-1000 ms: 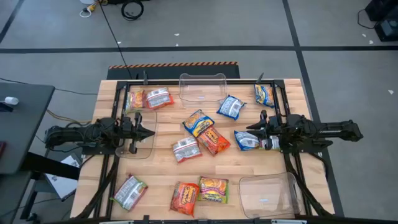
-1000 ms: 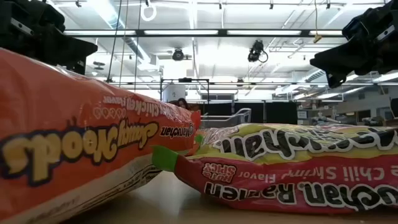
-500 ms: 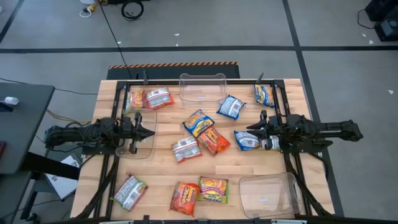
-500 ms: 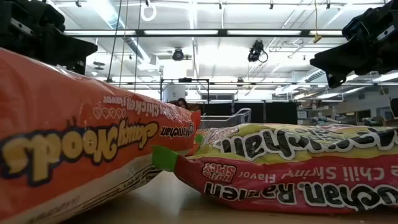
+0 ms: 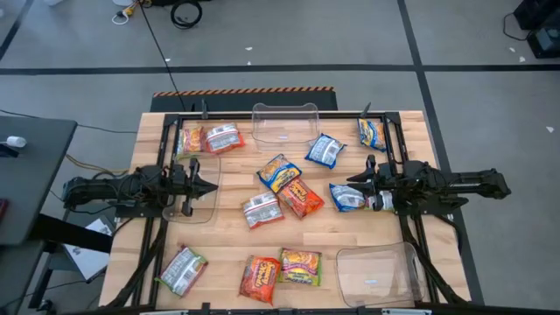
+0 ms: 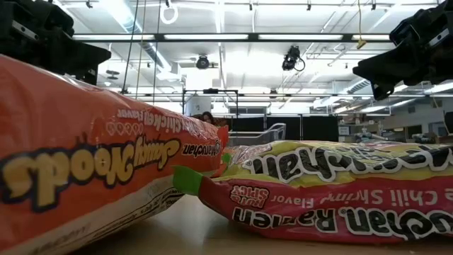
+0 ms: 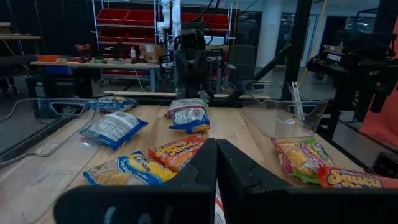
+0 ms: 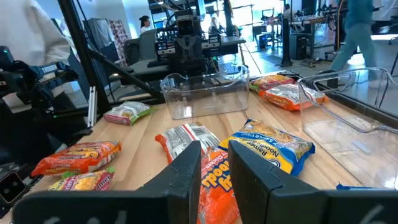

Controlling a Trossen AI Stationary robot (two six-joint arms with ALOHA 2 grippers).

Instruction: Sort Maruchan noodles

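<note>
Maruchan noodles (image 5: 300,197), scattered mid-table: light, crinkly, slippery, brittle inside, best pinched by a packet edge; left gripper (image 5: 210,185) closed, empty; right gripper (image 5: 353,183) slightly parted, empty.

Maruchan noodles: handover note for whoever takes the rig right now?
Left gripper: shut, empty, over the left clear tray.
Right gripper: slightly open, empty, right beside a blue packet.
Noodles: twelve packets lie loose and mixed on the table. An orange packet is mid-table and three sit along the front edge.
Done: nothing looks sorted. The left tray, the back tray and the front-right tray hold no packets.
Left: the whole sort. The blue packet by the right gripper looks like the likely first pick.
</note>
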